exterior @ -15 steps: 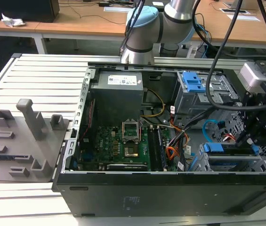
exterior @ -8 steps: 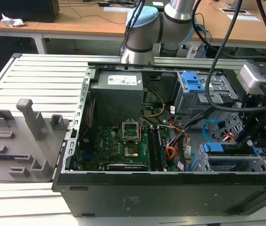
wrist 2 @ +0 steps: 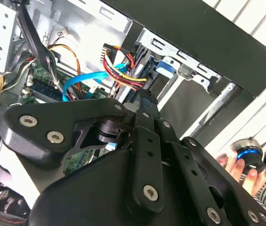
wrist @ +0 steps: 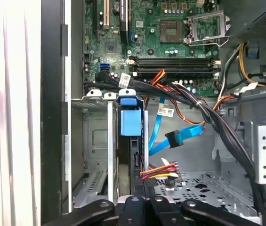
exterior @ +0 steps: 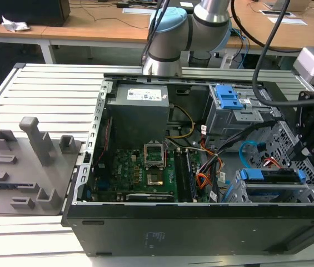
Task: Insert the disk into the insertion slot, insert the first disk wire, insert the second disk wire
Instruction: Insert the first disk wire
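In the exterior view's lower right, the disk (exterior: 270,177) lies in the insertion slot (exterior: 312,193), blue carrier showing; the pincer (exterior: 305,149) hangs just above, wide or narrow I cannot tell; the second disk wire (exterior: 250,148) loops beside

Smooth bright-blue plastic frames the disk (wrist: 130,123), the insertion slot (wrist: 95,141) is dull silver-grey sheet metal, the second disk wire (wrist: 182,136) is a smooth light-blue plastic-sheathed ribbon, the hand (wrist: 142,205) is matt black with bare metal screw heads (wrist 2: 29,121), and the worktop (exterior: 51,89) is pale ribbed metal slats.
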Controlling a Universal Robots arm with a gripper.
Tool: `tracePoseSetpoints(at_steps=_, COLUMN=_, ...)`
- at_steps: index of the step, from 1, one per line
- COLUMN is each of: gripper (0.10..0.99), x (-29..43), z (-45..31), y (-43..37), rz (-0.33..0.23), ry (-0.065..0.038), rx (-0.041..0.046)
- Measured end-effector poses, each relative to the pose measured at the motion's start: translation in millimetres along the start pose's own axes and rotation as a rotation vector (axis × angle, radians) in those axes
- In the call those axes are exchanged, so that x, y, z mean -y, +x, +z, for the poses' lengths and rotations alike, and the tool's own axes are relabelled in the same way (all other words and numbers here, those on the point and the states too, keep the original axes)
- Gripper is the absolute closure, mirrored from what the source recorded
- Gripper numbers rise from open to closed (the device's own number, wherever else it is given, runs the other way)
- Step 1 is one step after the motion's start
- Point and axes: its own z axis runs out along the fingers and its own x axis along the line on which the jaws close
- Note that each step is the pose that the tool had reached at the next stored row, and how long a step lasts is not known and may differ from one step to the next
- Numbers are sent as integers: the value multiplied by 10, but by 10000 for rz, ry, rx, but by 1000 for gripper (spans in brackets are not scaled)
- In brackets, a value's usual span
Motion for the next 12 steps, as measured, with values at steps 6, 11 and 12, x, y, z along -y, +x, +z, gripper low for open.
tracePoseSetpoints(at_steps=6, gripper=980, x=-37, z=-18, y=2, rz=0, ry=2, rx=-2)
tracePoseSetpoints(at_steps=11, gripper=980, x=-233, z=1, y=13, rz=0, ry=1, rx=0)
tracePoseSetpoints(at_steps=12, gripper=980, x=-234, z=1, y=12, rz=-1, ry=2, rx=1)
